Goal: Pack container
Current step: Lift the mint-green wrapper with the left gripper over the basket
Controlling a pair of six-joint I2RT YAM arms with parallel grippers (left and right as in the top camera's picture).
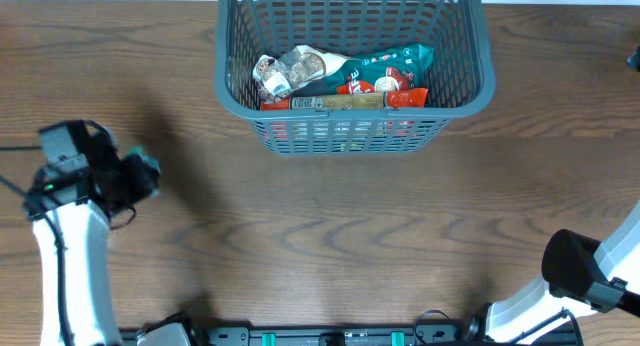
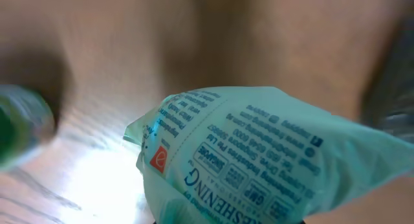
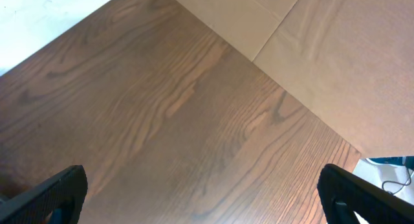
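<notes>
The dark grey basket (image 1: 355, 104) stands at the back middle of the table and holds several packets: a clear crinkled one (image 1: 285, 71), a teal one (image 1: 385, 64) and red ones (image 1: 400, 94). My left gripper (image 1: 140, 176) is at the left side of the table, shut on a pale teal packet (image 2: 259, 159) with printed text, held above the wood. In the left wrist view the packet covers the lower middle and right and hides the fingers. My right gripper (image 3: 204, 198) is open and empty above bare wood; its arm shows at the bottom right of the overhead view (image 1: 585, 276).
The wooden table (image 1: 340, 246) spans the view. In the right wrist view the table's far edge (image 3: 259, 56) meets a beige floor. A blurred green-and-grey object (image 2: 19, 123) shows at the left of the left wrist view.
</notes>
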